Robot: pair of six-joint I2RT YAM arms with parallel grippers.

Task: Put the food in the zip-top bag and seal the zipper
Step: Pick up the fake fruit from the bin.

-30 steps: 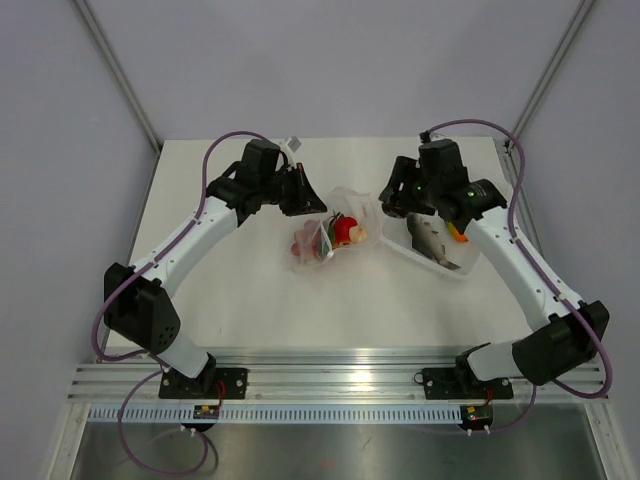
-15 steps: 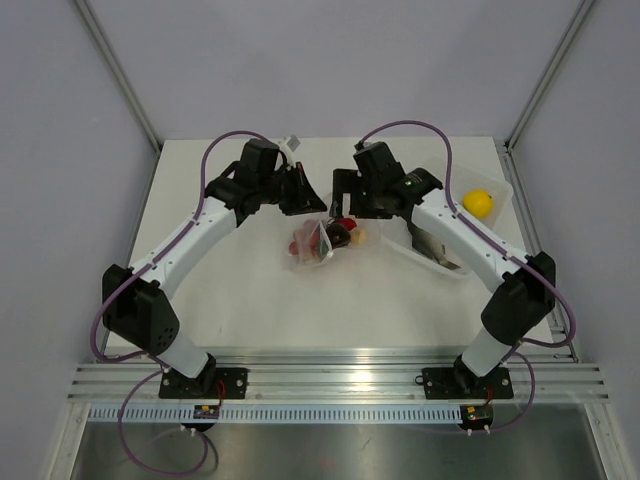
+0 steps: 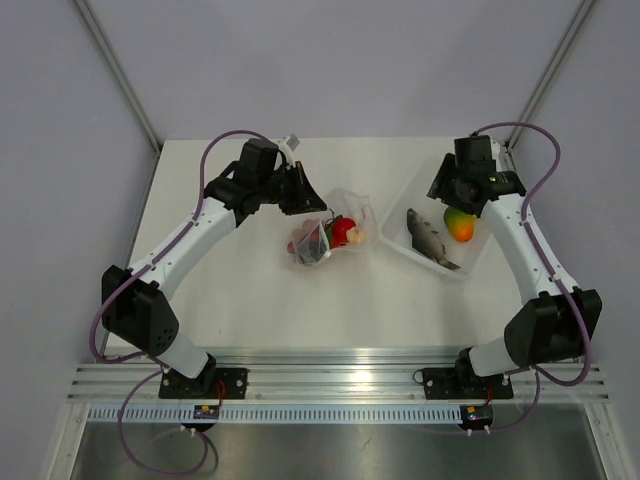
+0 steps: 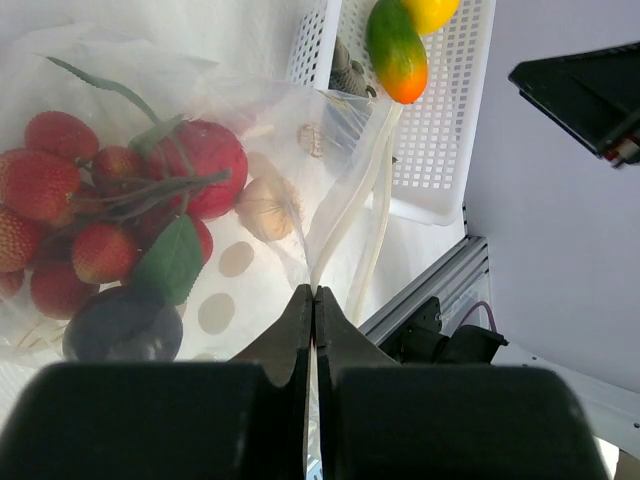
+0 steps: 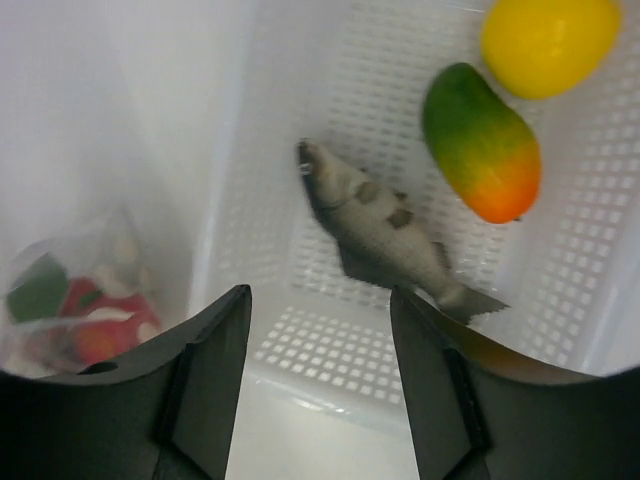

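The zip-top bag (image 3: 340,215) lies mid-table with its mouth toward the right. In the left wrist view the bag (image 4: 230,290) holds the food: lychees (image 4: 50,180), a red apple (image 4: 205,155), a garlic bulb (image 4: 265,207), a dark plum (image 4: 120,322) and a green leaf. My left gripper (image 3: 312,204) is shut on the pale zipper strip (image 4: 345,215) at the mouth edge, also seen in its own view (image 4: 314,296). My right gripper (image 3: 452,197) is open and empty (image 5: 320,300) above a white basket, clear of the bag (image 5: 70,300).
The white perforated basket (image 3: 400,243) at the right holds a grey toy fish (image 3: 425,235) and a green-orange mango (image 3: 460,225). The right wrist view shows the fish (image 5: 380,215), the mango (image 5: 482,140) and a yellow lemon (image 5: 545,40) in the basket (image 5: 330,350).
My right arm swung left over the bag's mouth, then back right above the basket. My left gripper kept its hold on the bag's edge.
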